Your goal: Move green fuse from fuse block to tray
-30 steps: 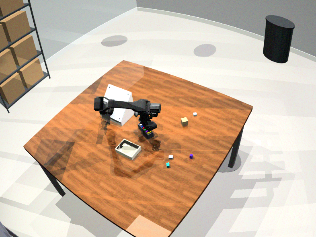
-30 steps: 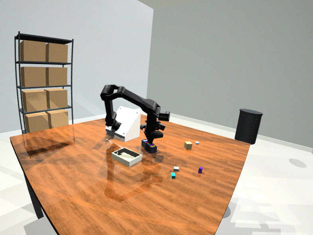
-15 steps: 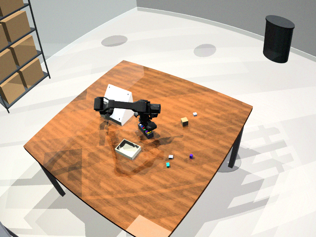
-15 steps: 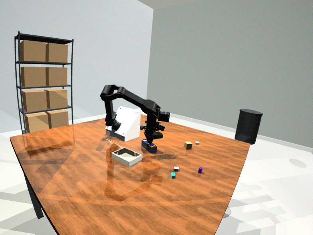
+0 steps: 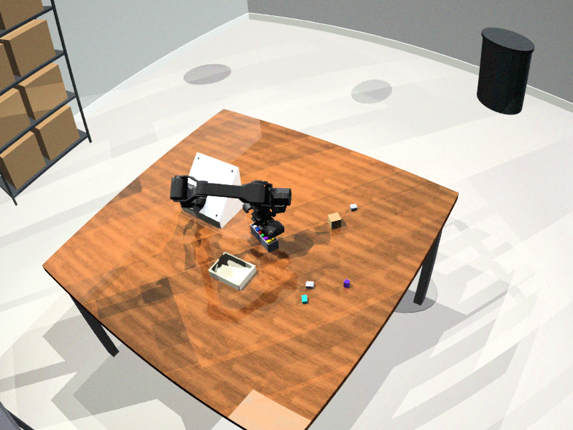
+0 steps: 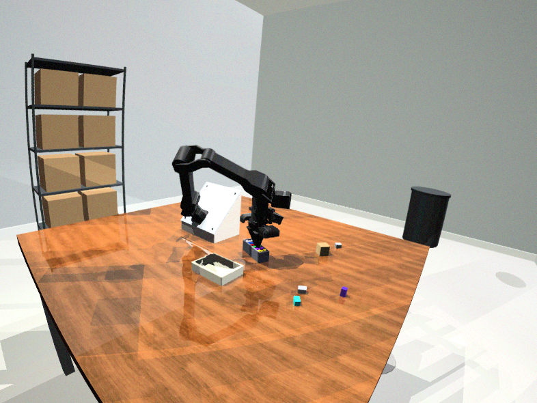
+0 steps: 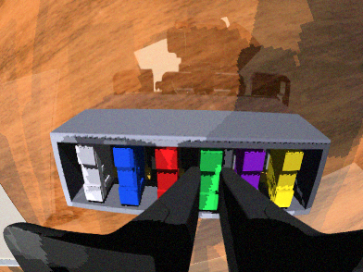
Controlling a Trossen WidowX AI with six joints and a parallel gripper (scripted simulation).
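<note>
The fuse block (image 5: 271, 247) (image 6: 262, 255) (image 7: 185, 125) is a grey open-topped box on the table. The green fuse (image 7: 210, 159) stands in its row, fourth from the left in the wrist view. White (image 7: 93, 176), blue (image 7: 128, 176) and red (image 7: 167, 158) fuses are to its left, purple (image 7: 250, 160) and yellow (image 7: 285, 178) ones to its right. My gripper (image 7: 209, 176) (image 6: 259, 246) points down and is shut on the green fuse, one finger on each side. The fingers cover part of the red and purple fuses. How deep the green fuse sits is hidden. The cream tray (image 5: 224, 280) (image 6: 208, 274) is empty.
A white sloped panel (image 5: 213, 176) (image 6: 218, 207) stands behind the arm. A tan cube (image 5: 334, 220) (image 6: 322, 248) and a small white block (image 5: 353, 207) are on the right. Another white block (image 5: 309, 284), a cyan block (image 5: 304, 299) and a purple block (image 5: 346, 283) lie towards the front right.
</note>
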